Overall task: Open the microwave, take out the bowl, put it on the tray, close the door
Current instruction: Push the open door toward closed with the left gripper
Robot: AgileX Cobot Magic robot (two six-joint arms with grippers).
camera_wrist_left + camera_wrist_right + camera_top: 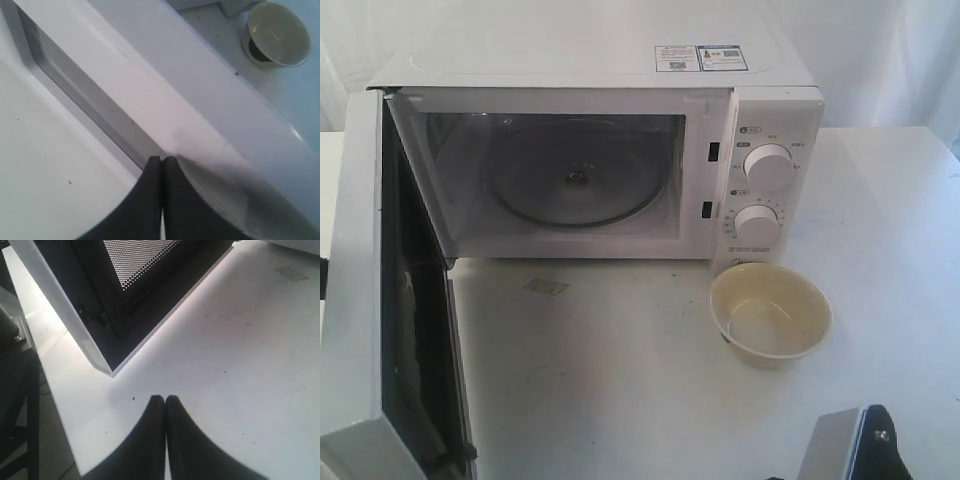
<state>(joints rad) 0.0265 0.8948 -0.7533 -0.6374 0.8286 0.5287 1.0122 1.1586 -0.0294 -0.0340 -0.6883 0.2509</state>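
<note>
The white microwave [620,60] stands at the back with its cavity empty. Its door [355,300] is swung fully open to the left. The cream-yellow bowl [770,312] sits upright on the table in front of the knob panel, with nothing in it. No tray shows in any view. My left gripper [162,159] is shut and empty, its tips close against the door's white outer side [200,90], with the bowl [276,34] far beyond. My right gripper [165,398] is shut and empty above bare table, a short way from the door's lower corner [102,365].
A glass turntable [575,180] lies inside the cavity. A piece of my right arm [860,450] shows at the front right. In the right wrist view the table's edge [55,390] runs close by, with a dark frame [20,405] beyond it.
</note>
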